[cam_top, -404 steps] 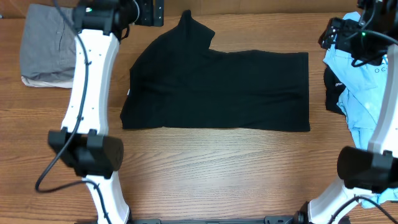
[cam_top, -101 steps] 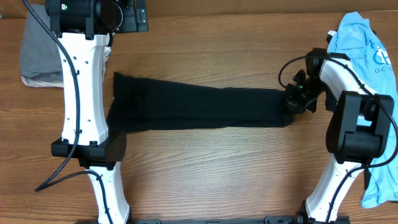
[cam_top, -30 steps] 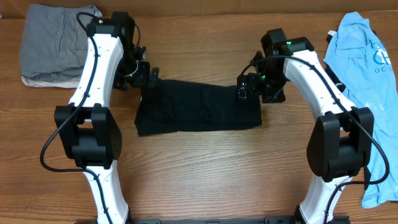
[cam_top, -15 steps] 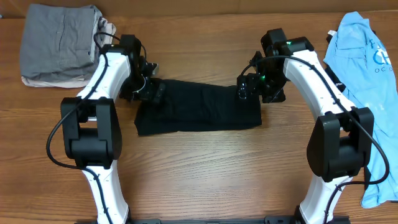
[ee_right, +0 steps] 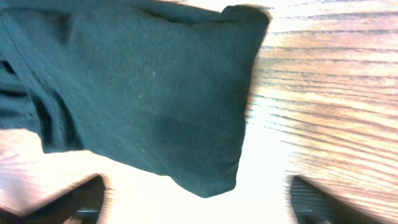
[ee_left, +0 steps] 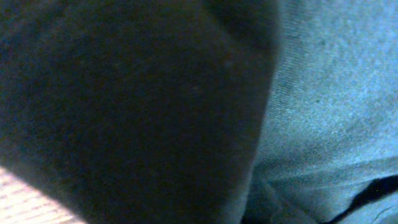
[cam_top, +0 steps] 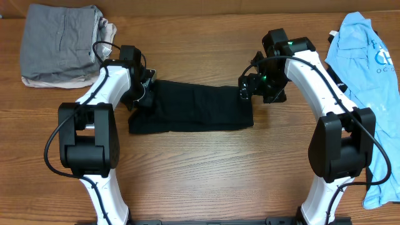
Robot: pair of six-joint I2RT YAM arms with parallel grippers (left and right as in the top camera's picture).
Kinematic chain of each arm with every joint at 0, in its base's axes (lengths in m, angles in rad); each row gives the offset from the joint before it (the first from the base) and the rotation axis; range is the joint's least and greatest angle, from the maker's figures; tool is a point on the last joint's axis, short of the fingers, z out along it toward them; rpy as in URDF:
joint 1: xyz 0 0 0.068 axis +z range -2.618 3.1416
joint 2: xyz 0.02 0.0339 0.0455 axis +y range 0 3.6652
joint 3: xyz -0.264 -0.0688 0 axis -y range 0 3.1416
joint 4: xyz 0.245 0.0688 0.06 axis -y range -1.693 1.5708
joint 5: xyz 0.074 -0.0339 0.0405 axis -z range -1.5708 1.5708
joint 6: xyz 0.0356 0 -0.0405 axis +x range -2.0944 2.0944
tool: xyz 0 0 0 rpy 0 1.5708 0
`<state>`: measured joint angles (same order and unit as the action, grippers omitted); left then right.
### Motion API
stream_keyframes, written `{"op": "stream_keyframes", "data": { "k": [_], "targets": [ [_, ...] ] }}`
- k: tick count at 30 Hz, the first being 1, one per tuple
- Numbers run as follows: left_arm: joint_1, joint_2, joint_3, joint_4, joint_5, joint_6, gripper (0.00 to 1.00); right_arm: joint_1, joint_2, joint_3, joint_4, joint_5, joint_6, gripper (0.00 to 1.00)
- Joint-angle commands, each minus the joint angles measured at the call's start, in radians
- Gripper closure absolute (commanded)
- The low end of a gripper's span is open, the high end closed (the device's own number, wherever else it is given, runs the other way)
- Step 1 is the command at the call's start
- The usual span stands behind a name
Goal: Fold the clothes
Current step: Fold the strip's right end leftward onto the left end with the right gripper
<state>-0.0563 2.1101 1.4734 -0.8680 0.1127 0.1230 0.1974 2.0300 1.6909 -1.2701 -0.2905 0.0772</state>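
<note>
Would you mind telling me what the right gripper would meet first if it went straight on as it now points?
Probably the folded end of the black T-shirt, lying right ahead of the right gripper; bare table shows just beside it.

black t-shirt: cloth, matt, fine knit, soft creases | light blue t-shirt: cloth, matt, dark blue printed lettering | grey folded garment: cloth, matt | beige garment: cloth, matt | table: wood grain, smooth, slight sheen under glare | arm casings: white plastic, glossy | arm joints: black, matt
</note>
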Motion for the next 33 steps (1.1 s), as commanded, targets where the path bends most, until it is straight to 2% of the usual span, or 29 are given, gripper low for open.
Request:
{"op": "stream_keyframes", "data": {
  "k": [1,2,3,11,21,28,29,33],
  "targets": [
    [0.008,0.077,-0.041,-0.013,0.015,-0.099,0.96,0.008,-0.040,0.030,0.007,-0.035,0.002,0.70],
    [0.008,0.077,-0.027,-0.023,0.019,-0.105,0.96,0.011,-0.039,0.028,0.010,-0.047,0.002,0.86],
    [0.008,0.074,-0.006,-0.041,0.028,-0.105,0.96,0.017,-0.039,0.024,0.018,-0.065,0.002,0.96],
    [0.003,0.033,0.204,-0.185,0.049,-0.105,0.96,0.067,-0.036,-0.118,0.171,-0.126,0.015,0.96],
    [-0.047,-0.099,0.404,-0.344,0.071,-0.101,0.96,0.067,0.003,-0.421,0.538,-0.175,0.138,0.96],
    [-0.191,-0.187,0.409,-0.330,0.071,-0.106,0.96,0.049,0.039,-0.446,0.553,-0.175,0.152,0.96],
    [-0.217,-0.187,0.409,-0.319,0.071,-0.119,0.96,0.047,0.039,-0.446,0.554,-0.176,0.153,0.96],
    [-0.319,-0.163,0.408,-0.278,0.072,-0.303,0.96,0.046,0.039,-0.446,0.555,-0.176,0.156,0.96]
  ]
}}
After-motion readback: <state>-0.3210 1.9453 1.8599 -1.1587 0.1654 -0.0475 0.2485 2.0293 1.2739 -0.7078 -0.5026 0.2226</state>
